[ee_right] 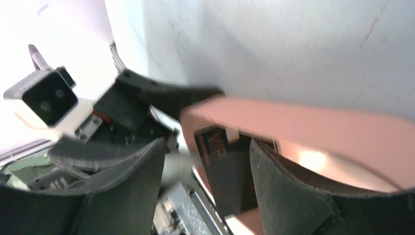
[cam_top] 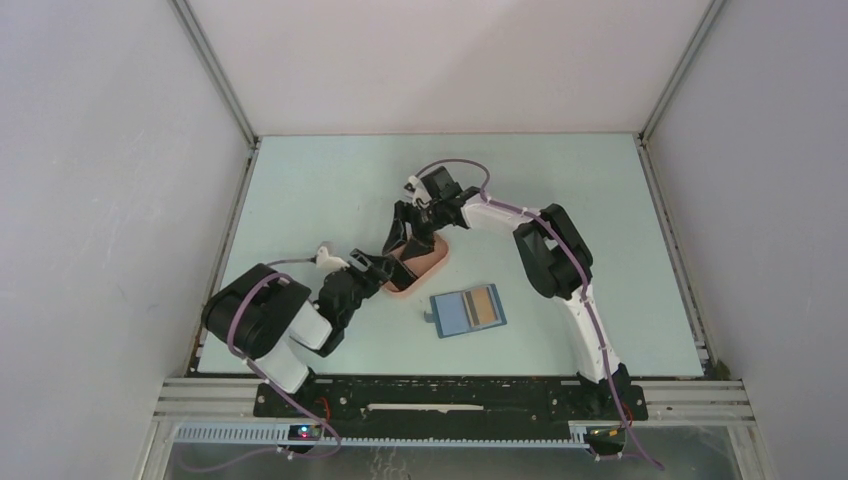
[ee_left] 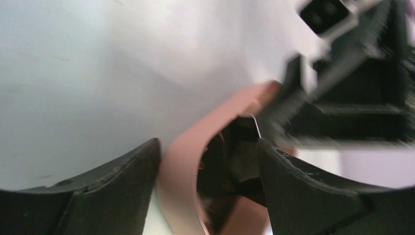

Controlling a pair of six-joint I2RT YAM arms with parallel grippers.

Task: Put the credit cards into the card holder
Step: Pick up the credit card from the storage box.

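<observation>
The blue card holder (cam_top: 458, 313) lies open on the table, with a tan-orange credit card (cam_top: 483, 305) on its right half. A black credit card (ee_right: 226, 169) marked VIP stands tilted inside the pink oval tray (cam_top: 440, 258). My right gripper (cam_top: 408, 240) is open over the tray. In the right wrist view (ee_right: 206, 144) the black card sits between the fingers, against the right one. My left gripper (cam_top: 380, 268) is open at the tray's near-left end. In the left wrist view (ee_left: 208, 142) it straddles the pink rim (ee_left: 178, 166).
White enclosure walls with metal rails border the pale table (cam_top: 330, 190) on the left, right and back. The card holder lies just to the right of the tray's near end. The two grippers are close together at the tray.
</observation>
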